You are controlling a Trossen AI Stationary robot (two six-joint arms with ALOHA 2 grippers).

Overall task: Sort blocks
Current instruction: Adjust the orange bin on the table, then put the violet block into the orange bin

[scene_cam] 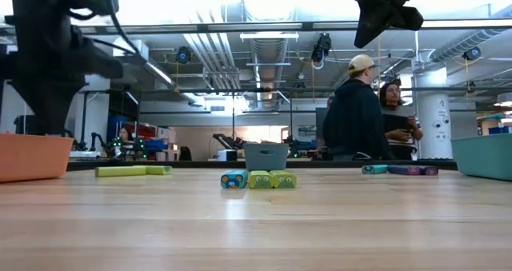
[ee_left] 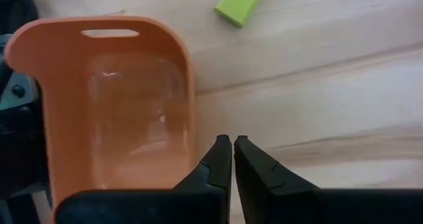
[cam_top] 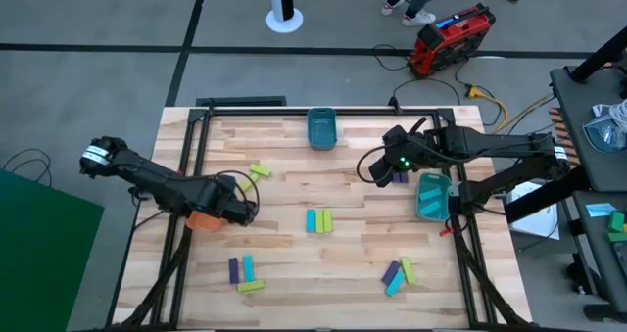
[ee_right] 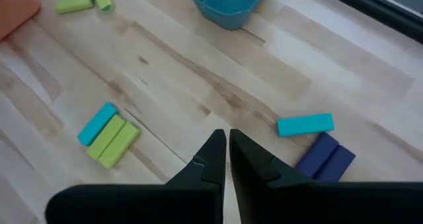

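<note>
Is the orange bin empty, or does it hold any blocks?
Empty. The left wrist view looks into the orange bin and shows only its bare floor; the nearest yellow-green block lies outside on the table.

From above, we see the left arm covering most of the orange bin, leaving only a sliver. In the left wrist view the bin's near end is cut off behind the fingers. In the low view the teal bin runs off the right edge, and the purple blocks blur together.
</note>
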